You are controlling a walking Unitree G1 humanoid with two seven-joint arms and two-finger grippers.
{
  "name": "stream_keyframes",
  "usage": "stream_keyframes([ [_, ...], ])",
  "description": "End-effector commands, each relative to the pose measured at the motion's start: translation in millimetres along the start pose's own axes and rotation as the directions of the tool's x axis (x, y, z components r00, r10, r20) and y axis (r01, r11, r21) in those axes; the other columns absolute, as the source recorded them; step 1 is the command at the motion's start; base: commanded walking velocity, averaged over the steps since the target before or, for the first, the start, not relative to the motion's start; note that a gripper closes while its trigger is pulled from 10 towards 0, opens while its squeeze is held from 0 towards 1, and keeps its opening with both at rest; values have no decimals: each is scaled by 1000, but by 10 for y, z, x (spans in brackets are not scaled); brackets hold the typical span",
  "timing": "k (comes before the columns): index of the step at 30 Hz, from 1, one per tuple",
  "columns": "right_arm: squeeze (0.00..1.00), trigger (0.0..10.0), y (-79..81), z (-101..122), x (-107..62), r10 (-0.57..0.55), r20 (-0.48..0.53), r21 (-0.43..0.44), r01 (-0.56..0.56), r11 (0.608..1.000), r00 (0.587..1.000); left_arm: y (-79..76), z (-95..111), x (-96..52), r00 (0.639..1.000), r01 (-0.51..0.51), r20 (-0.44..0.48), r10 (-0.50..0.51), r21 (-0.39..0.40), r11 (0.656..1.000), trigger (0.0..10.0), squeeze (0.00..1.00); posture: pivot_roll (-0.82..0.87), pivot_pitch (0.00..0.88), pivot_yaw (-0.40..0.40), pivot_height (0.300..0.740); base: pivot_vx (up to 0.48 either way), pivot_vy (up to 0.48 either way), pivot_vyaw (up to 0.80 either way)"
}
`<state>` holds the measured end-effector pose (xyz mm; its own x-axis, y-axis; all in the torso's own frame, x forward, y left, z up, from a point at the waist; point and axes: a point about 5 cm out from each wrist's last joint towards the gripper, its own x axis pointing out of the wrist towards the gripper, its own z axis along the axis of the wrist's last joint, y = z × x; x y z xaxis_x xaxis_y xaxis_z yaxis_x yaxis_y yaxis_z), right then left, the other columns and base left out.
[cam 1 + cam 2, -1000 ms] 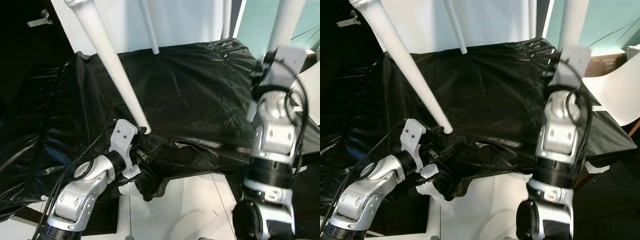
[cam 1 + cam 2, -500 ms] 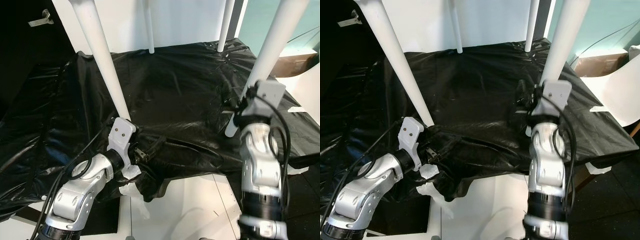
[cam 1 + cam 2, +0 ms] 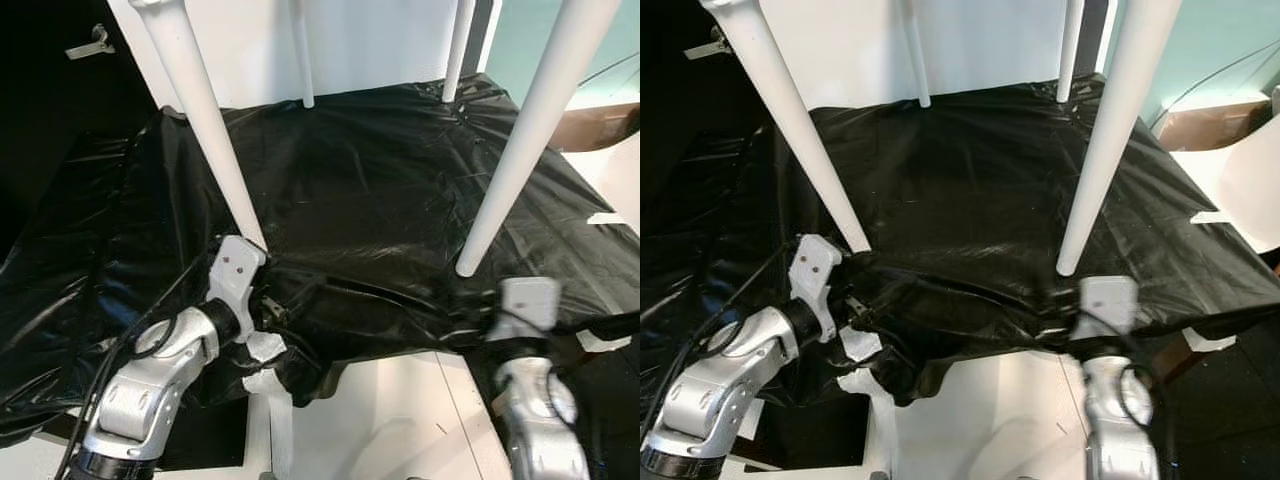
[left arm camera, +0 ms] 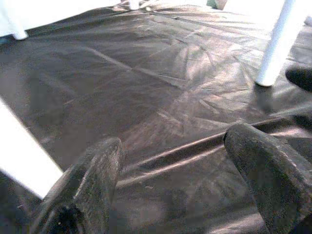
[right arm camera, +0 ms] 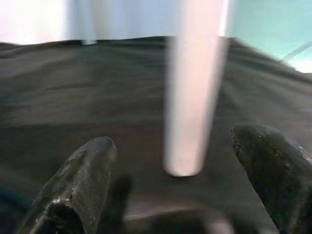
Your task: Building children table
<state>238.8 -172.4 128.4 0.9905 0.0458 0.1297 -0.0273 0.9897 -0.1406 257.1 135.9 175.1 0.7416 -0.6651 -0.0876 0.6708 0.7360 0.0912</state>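
Four white table legs (image 3: 515, 150) stand on black sheet (image 3: 370, 190); both end effectors (image 5: 180, 190) released.

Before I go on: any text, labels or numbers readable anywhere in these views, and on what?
None readable.
Black sheet: plain, no print.
White table legs: no markings.
Left gripper and right gripper, fingers apart: no labels visible.
Cardboard box at the far right: too small and blurred to tell.
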Motion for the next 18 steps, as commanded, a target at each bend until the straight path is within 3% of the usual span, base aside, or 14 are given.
stream_keyframes([
  [1,0,10000,92,-65,-7,71,-22,39,-70,997,997,92,-60,-60,997,-80,-22,80,10,997,10000,0,6,87,57,740,0,0,0],
  [7,0,10000,356,-64,205,307,17,70,-308,949,951,241,-207,-235,936,-351,-20,351,-17,936,10000,0,83,71,5,740,0,0,0],
  [8,0,10000,423,-65,311,344,32,85,-346,934,938,273,-262,-261,895,-446,-9,446,-36,894,10000,0,103,60,-11,740,0,0,0],
  [11,0,10000,583,-67,470,412,66,114,-417,902,909,299,-357,-260,822,-565,20,569,-89,820,10000,0,122,40,-26,740,0,0,0],
  [18,0,10000,811,-76,718,446,96,145,-456,878,890,302,-508,-193,725,-676,86,684,-106,729,10000,0,156,10,-64,740,0,0,0],
])
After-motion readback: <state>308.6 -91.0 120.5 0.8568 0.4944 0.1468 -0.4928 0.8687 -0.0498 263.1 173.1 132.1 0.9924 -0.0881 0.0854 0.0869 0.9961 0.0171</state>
